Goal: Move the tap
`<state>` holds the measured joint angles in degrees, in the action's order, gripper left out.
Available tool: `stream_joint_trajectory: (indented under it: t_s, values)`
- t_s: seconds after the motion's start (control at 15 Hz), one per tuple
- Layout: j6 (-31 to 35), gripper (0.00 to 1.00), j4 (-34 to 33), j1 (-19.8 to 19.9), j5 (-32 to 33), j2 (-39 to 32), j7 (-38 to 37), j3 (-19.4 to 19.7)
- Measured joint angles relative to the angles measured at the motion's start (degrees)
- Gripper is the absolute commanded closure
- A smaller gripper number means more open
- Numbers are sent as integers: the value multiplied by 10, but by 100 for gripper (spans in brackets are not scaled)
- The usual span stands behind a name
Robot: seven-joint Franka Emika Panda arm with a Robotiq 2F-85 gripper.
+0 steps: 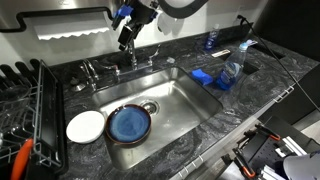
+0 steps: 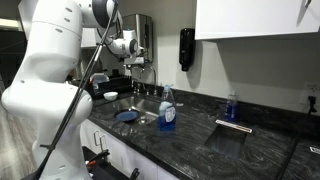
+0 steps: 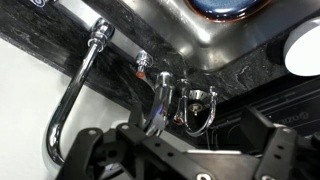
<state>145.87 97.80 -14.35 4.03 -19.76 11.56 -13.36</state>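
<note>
The tap (image 3: 72, 95) is a shiny chrome gooseneck at the left of the wrist view, arching from its base on the dark counter. In an exterior view the tap (image 1: 112, 62) stands behind the steel sink (image 1: 190, 100). My gripper (image 1: 125, 38) hangs just above and slightly beside the fittings and also shows in an exterior view (image 2: 135, 47). In the wrist view its dark fingers (image 3: 185, 150) look spread apart and hold nothing. A short chrome handle (image 3: 160, 100) lies between them, and the tap is off to the left side.
A blue plate (image 1: 129, 123) lies in the sink and a white bowl (image 1: 85, 125) lies on the counter beside the sink. A black dish rack (image 1: 25, 100) stands beside it. A blue sponge (image 1: 205, 77) and a soap bottle (image 1: 232, 68) sit on the marble counter (image 1: 270, 85).
</note>
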Motion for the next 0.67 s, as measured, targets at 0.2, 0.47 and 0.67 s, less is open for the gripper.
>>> stream_joint_trajectory:
  t_s: [0.2,0.47,0.67]
  values:
    - [-37,0,-4,-2,0,10,0,0]
    - [-106,0,-4,-3,-3,37,1,-2]
    - [-177,0,-4,-2,-15,61,13,-3]
